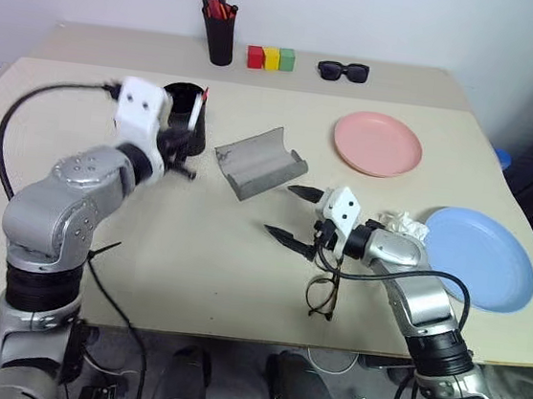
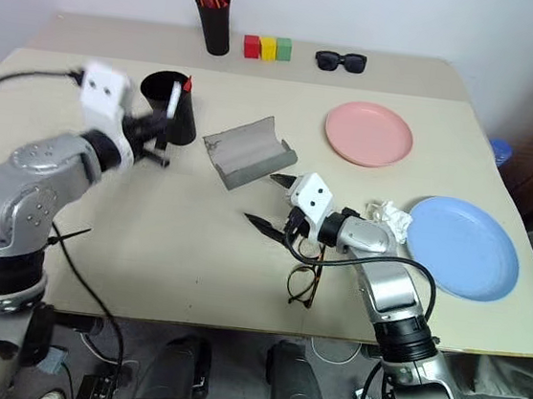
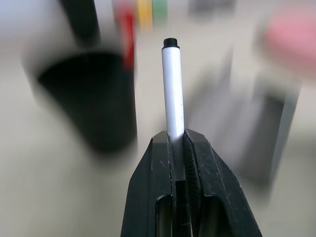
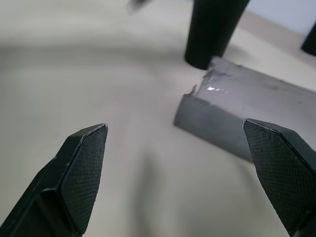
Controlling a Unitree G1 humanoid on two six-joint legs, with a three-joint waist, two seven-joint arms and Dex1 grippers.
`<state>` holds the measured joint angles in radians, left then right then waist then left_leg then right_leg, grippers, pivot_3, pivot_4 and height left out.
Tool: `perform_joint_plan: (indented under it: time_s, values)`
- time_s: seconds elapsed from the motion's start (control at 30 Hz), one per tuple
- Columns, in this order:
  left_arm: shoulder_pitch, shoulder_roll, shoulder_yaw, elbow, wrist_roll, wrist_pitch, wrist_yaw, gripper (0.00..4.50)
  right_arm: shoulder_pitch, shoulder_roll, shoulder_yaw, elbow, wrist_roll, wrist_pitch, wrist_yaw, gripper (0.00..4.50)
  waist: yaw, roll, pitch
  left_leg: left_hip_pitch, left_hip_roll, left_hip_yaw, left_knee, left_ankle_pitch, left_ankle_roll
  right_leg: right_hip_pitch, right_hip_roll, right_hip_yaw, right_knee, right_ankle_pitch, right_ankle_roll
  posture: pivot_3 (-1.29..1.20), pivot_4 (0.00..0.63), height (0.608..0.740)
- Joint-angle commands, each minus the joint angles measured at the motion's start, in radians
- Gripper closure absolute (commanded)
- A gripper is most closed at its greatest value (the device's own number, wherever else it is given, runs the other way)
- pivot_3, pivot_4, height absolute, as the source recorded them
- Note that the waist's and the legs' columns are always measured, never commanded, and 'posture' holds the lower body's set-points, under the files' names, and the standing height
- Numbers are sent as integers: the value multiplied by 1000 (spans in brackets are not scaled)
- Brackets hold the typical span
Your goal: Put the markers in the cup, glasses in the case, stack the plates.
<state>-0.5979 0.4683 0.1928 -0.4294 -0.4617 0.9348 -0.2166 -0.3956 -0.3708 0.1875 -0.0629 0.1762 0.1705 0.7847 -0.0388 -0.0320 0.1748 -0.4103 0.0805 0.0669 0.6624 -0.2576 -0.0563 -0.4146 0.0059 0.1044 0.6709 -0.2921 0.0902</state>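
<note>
My left gripper (image 3: 177, 137) is shut on the white marker (image 3: 172, 89), whose black cap points away from the fingers. It holds the marker close to the right side of the black cup (image 1: 179, 98). A red-tipped marker (image 2: 186, 84) stands in the cup. My right gripper (image 1: 282, 211) is open and empty above the table, between the open grey case (image 1: 259, 162) and the wire-framed glasses (image 1: 323, 295), which lie near the front edge. The pink plate (image 1: 377, 143) sits at the back right. The blue plate (image 1: 481, 258) lies apart from it at the right edge.
At the back stand a black pen holder (image 1: 219, 35) with orange-capped pens, three coloured blocks (image 1: 270, 58) and black sunglasses (image 1: 343, 71). A crumpled white paper (image 1: 402, 223) lies beside my right wrist. A black cable (image 1: 9, 132) loops off my left arm.
</note>
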Motion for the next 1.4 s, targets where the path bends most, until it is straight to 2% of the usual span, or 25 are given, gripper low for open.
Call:
perform_joint_plan:
  time_s: [0.03,0.13,0.23,0.4,0.57,0.73,1.03,1.2,1.4]
  values:
    - [-69,-32,-8,16,105,-226,50,4445,-65,71,-29,21,-25,-52,-106,0,-3,0,0,0,0,0,0,0,0,0,0,0,0,0,0,0,150,732]
    - [-142,-94,-42,165,254,-391,194,4445,-119,165,-53,63,-56,-64,-248,0,-3,0,0,0,0,0,0,0,0,0,0,0,0,0,0,0,150,732]
    - [-193,-122,-77,335,370,-564,260,4445,-153,251,-81,81,-48,-38,-352,0,-2,0,0,0,0,0,0,0,0,0,0,0,0,0,0,0,150,732]
    - [-283,-153,-84,621,460,-743,336,4445,-157,305,-51,73,-44,-25,-373,0,7,0,0,-2,0,1,0,0,0,-2,0,0,0,0,0,0,150,732]
    - [-334,-181,-70,812,466,-874,357,4445,-130,311,-40,54,-48,-24,-371,0,7,0,0,-4,0,2,0,0,0,-5,0,0,0,0,1,0,150,732]
    - [-325,-205,-82,882,475,-926,360,4445,-109,308,-36,34,-46,-16,-367,0,6,0,0,-9,0,2,1,0,0,-10,0,0,1,0,1,0,150,732]
    - [-261,-232,-89,857,470,-924,325,4445,-108,301,-35,36,-42,-16,-353,0,3,0,0,-10,0,2,1,0,0,-11,0,0,2,0,1,0,150,732]
    - [-249,-234,-90,843,502,-913,356,2496,-111,297,-37,39,-38,-18,-339,0,3,0,0,-10,0,2,1,0,0,-11,0,0,2,0,1,0,150,732]
    - [-246,-245,-80,827,483,-909,352,2496,-118,295,-40,48,-39,-21,-333,0,4,0,0,-10,0,2,1,0,0,-11,0,0,3,0,1,0,150,732]
